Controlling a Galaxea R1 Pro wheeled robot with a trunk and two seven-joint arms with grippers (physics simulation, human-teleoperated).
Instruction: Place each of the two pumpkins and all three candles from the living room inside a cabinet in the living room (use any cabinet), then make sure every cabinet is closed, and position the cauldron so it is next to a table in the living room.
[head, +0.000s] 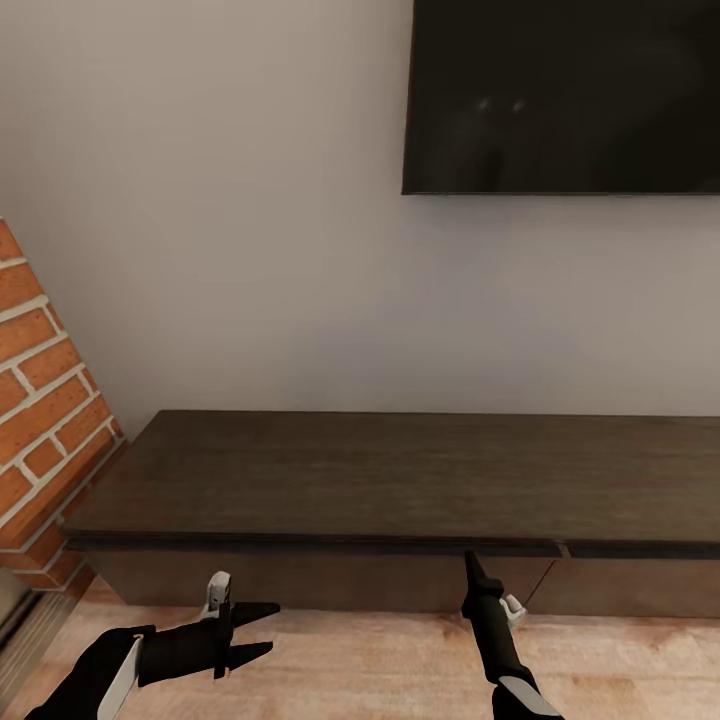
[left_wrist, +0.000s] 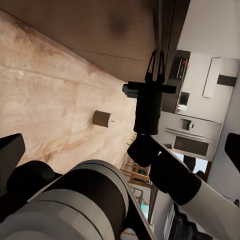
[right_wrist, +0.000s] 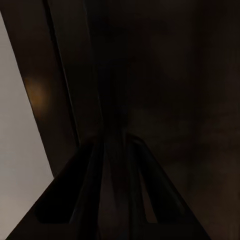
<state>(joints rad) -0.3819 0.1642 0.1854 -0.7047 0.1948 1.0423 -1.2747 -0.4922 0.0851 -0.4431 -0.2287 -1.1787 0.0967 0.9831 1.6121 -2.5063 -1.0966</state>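
Under cabinet (head: 400, 480) lip, right gripper (head: 470, 560)

- The cabinet (head: 400, 480) runs off the head view's right edge.
- The right tool (head: 470, 562) points its tip under the cabinet's top lip; its jaws perhaps closed, too dark to tell.
- The television (head: 560, 95) is cut off above and right.

wood floor (left_wrist: 45, 95) with one candle (left_wrist: 101, 118)
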